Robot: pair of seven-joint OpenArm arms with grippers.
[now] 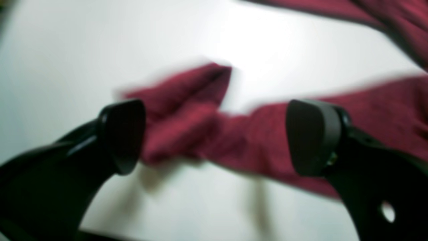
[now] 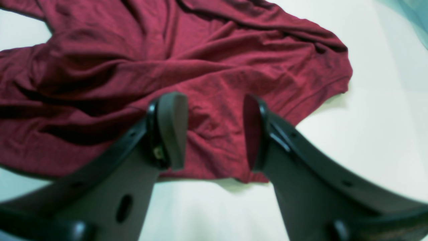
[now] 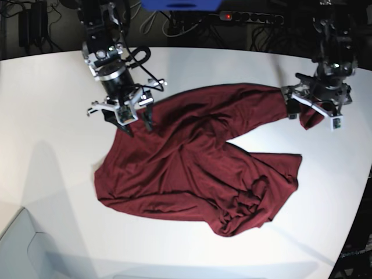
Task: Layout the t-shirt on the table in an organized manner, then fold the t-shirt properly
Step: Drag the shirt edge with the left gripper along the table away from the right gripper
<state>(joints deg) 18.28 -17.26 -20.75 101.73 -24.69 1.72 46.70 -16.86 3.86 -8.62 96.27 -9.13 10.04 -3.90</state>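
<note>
On the white counter (image 3: 52, 116) the shirt (image 3: 192, 168) lies rumpled mid-surface: you're still laying it out. Your left gripper (image 1: 214, 137) gapes wide over a sleeve end, gripping nothing. Your right gripper (image 2: 214, 130) hangs half-open above the hem, empty. Next, pinch corners and spread. Left view is blurred.

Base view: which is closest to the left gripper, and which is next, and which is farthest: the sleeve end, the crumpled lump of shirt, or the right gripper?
Starting from the left gripper, on the picture's right:
1. sleeve end: right between its open jaws.
2. crumpled lump: lower down, at the shirt's near edge.
3. right gripper: far across, on the picture's left.
</note>
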